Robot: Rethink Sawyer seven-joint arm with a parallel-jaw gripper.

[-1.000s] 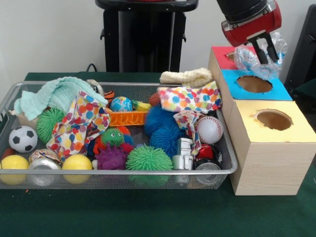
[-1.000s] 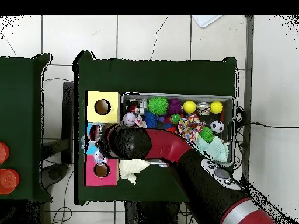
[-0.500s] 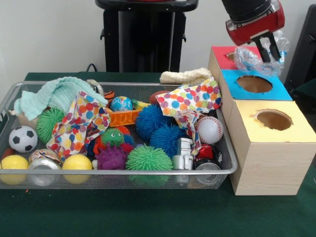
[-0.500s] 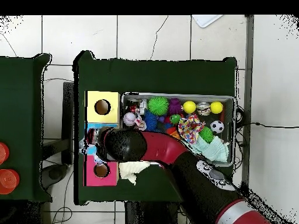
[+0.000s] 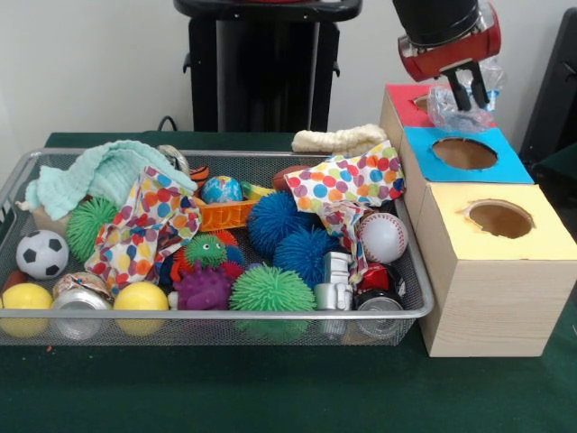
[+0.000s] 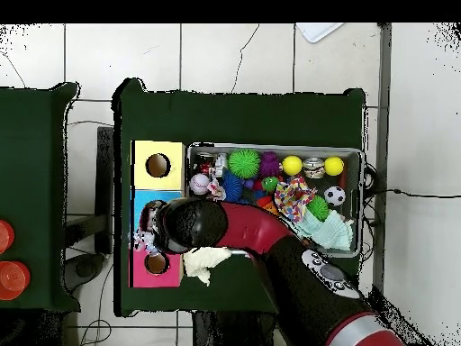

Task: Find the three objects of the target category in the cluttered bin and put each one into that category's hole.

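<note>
My gripper [image 5: 469, 90] hangs at the upper right, over the edge where the red box [image 5: 404, 94] meets the blue box [image 5: 464, 153]. It is shut on a crumpled clear plastic bottle [image 5: 448, 108], which dangles just above the box tops. A yellow box [image 5: 500, 219] with a round hole stands nearest. From above, the arm's black head [image 6: 187, 225] covers the gripper, and a bit of the plastic [image 6: 144, 239] shows beside it. The wire bin [image 5: 216, 314] is full of toys, balls, cans and cloths.
A cream cloth [image 5: 341, 140] lies on the table behind the bin. Inside the bin are spiky balls [image 5: 270, 289], a baseball [image 5: 382, 236], a soccer ball [image 5: 41, 253], yellow balls [image 5: 140, 298], cans [image 5: 379, 302] and spotted cloths [image 5: 347, 180].
The gripper has carried the plastic bottle a little sideways, still above the edge between the red and blue boxes. In the bin, the blue spiky balls and spotted cloth settled a little.
</note>
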